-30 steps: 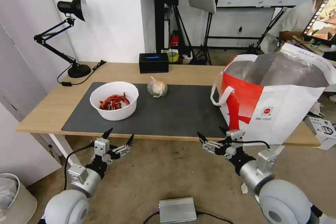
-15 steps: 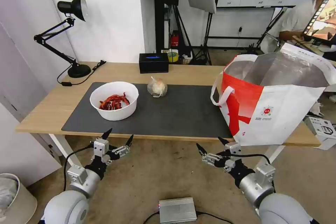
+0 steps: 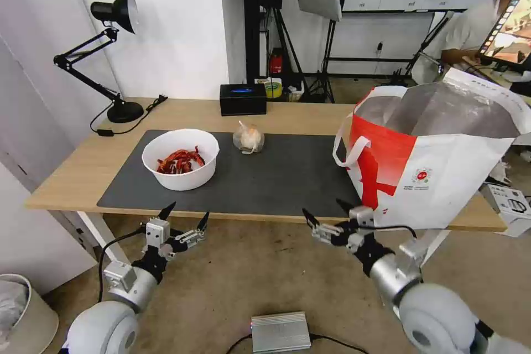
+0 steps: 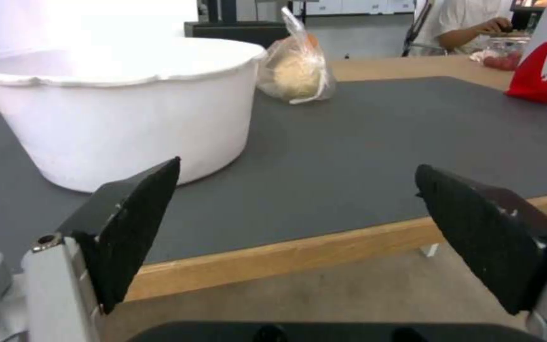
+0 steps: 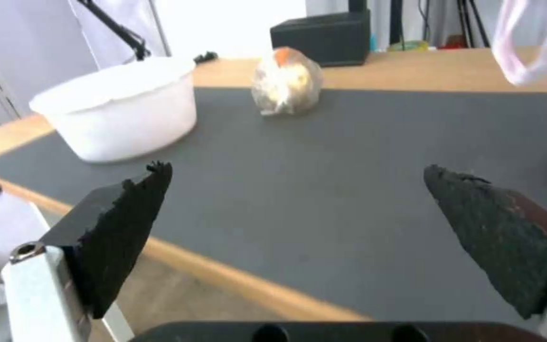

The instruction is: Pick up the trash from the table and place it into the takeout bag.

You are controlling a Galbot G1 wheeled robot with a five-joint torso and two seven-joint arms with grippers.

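Note:
A white round bowl of red scraps stands on the left of the dark mat on the table. A small knotted clear bag lies just behind and right of it. The takeout bag stands open at the table's right end. Both grippers hang a little above and in front of the table's front edge. The left gripper is open in front of the bowl, and the right gripper is open near the tote's front corner. From the right wrist I see the bowl and the knotted bag.
A black box sits at the table's back edge and a black desk lamp at the back left. On the floor are a silver box and a bin. A white box stands right of the table.
The right gripper dipped, then rose and shifted a little left, toward the table's front edge. The left gripper and the things on the table stayed in place.

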